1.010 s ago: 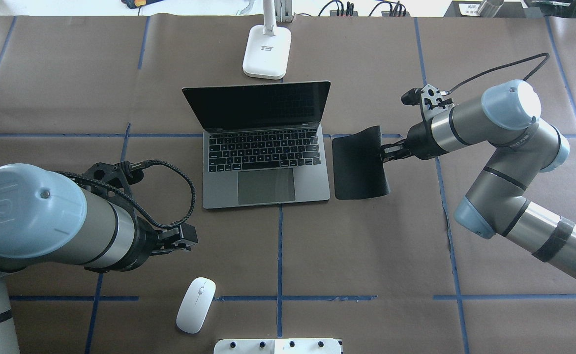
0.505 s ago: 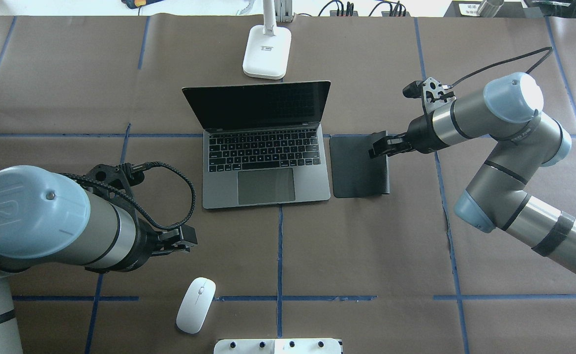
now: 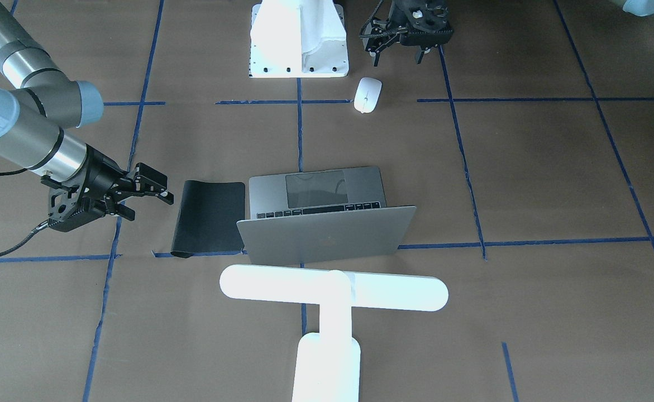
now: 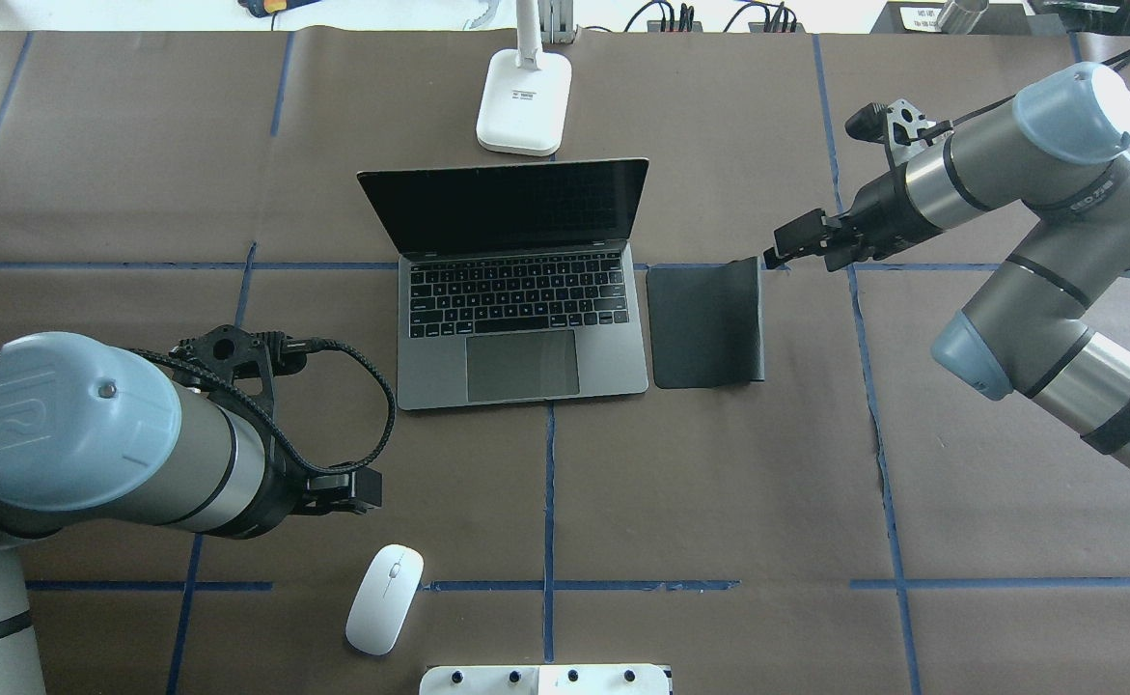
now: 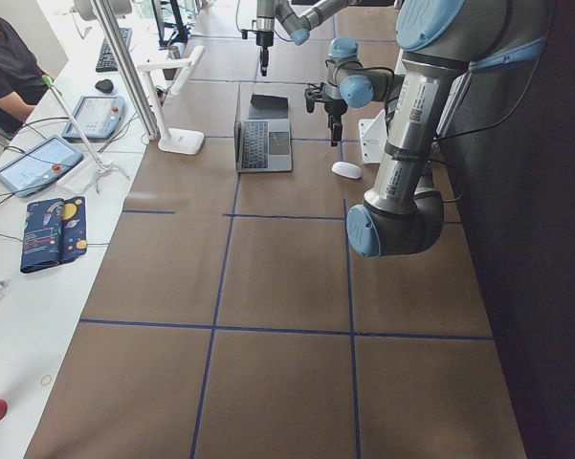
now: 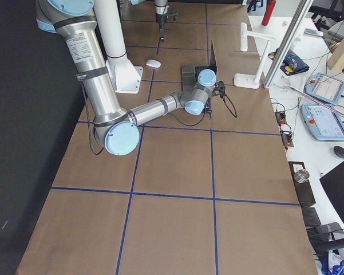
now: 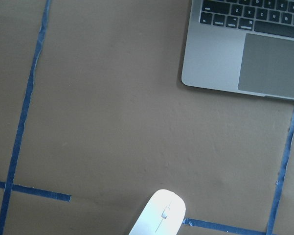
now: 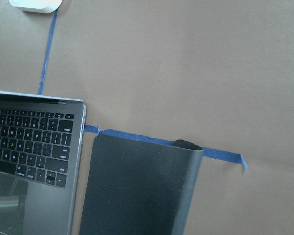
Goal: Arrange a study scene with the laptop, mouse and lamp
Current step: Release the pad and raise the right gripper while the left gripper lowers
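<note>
The silver-grey laptop (image 4: 522, 319) stands open mid-table; its lid (image 3: 327, 231) faces the front view. The white mouse (image 4: 384, 598) lies near the robot's side, left of centre, and shows in the front view (image 3: 367, 95) and the left wrist view (image 7: 159, 218). The white T-shaped lamp (image 3: 332, 287) stands behind the laptop; only its base (image 4: 523, 101) shows from overhead. My left gripper (image 4: 364, 487) hovers open and empty just above and left of the mouse. My right gripper (image 4: 783, 249) is open and empty, off the far right corner of the black mat (image 4: 704, 323).
The black mat lies flat against the laptop's right side, its right edge (image 8: 188, 186) curled up. A white pedestal with bolt holes (image 4: 545, 679) stands at the robot's edge near the mouse. Cables and tablets (image 5: 38, 163) lie beyond the table's far edge.
My right gripper let go of the mat's right edge and drew back up and to the right; the mat settled flat. My left gripper moved slightly toward the mouse.
</note>
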